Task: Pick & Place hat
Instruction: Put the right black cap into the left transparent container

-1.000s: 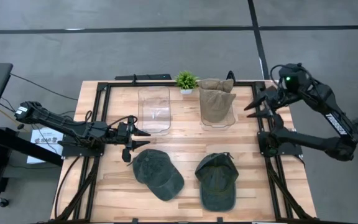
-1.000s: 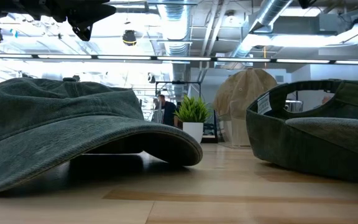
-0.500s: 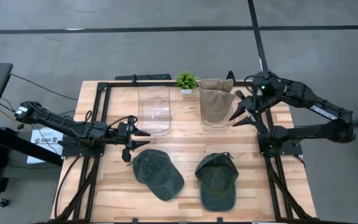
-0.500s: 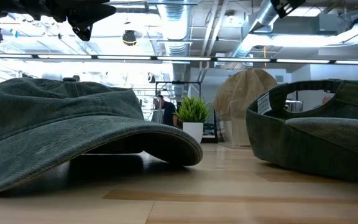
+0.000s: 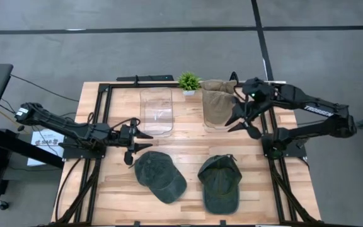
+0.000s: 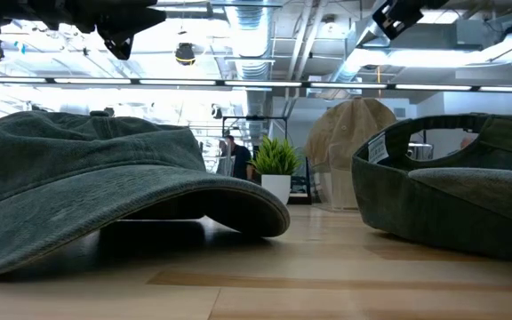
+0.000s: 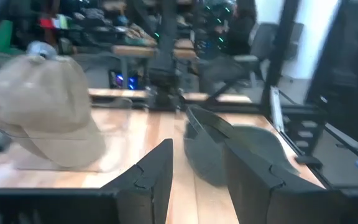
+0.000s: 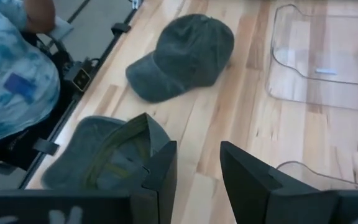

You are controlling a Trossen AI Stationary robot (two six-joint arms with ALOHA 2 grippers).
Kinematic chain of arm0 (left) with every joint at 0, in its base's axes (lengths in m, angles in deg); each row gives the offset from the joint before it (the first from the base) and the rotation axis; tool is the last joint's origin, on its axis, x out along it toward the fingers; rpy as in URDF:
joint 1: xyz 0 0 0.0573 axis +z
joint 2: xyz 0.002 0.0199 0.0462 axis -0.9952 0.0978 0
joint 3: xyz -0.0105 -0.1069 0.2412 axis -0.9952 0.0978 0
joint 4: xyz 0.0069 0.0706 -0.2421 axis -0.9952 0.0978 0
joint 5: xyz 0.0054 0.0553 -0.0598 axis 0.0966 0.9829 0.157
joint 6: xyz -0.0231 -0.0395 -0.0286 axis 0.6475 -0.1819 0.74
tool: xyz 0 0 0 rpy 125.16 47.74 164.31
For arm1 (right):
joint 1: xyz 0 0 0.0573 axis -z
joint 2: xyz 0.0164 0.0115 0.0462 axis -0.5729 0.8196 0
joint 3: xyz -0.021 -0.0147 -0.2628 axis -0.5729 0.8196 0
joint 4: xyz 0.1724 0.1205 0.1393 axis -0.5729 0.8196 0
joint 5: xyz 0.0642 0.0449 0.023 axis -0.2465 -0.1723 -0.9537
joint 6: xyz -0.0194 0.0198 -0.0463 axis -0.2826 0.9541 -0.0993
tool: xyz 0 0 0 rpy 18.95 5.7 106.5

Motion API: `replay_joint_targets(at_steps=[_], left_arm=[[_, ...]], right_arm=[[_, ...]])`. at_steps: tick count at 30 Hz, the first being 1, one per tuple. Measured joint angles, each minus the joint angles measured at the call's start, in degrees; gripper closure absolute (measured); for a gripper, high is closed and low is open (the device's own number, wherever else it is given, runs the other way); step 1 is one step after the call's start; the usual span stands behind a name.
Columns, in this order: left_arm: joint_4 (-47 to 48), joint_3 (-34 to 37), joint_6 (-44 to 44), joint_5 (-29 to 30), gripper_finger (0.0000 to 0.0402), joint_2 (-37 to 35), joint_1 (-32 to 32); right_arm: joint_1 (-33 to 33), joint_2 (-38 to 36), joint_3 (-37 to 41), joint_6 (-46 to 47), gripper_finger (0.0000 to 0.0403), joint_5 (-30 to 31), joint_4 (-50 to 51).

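Two dark hats lie on the wooden table. A grey-blue one rests crown up on its brim and rim. A green one lies crown down with its opening upward. A tan hat sits in the right clear bin. My right gripper hangs open in the air beside that bin, on its right. My left gripper waits open at the table's left, above and left of the grey-blue hat.
An empty clear bin stands left of the tan hat's bin. A small potted plant sits at the far edge between them. A person in a blue patterned shirt shows beyond the table's near edge. Bare wood lies between the bins and the hats.
My right arm has moved a little lower and to the left over the table's right part and now reaches over the table beside the tan hat's bin; its tip has come into the top of the low view. The hats have stayed where they were.
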Motion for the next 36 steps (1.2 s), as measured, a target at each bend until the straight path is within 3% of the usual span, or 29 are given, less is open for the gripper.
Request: replay_joint_targets(at_steps=[8,27,36], left_arm=[[0.0,0.0,-3.2,-11.8,0.0268,5.7,0.0],[-0.6,0.0,-3.3,-11.6,0.0268,6.4,0.0],[-0.8,0.0,-3.3,-11.6,0.0268,6.4,0.0]], right_arm=[[-4.6,4.4,0.0,4.0,0.0291,9.2,0.0],[-17.7,18.5,-0.1,13.7,0.0291,17.4,2.0],[-20.1,19.4,-0.1,16.6,0.0291,17.6,2.5]])
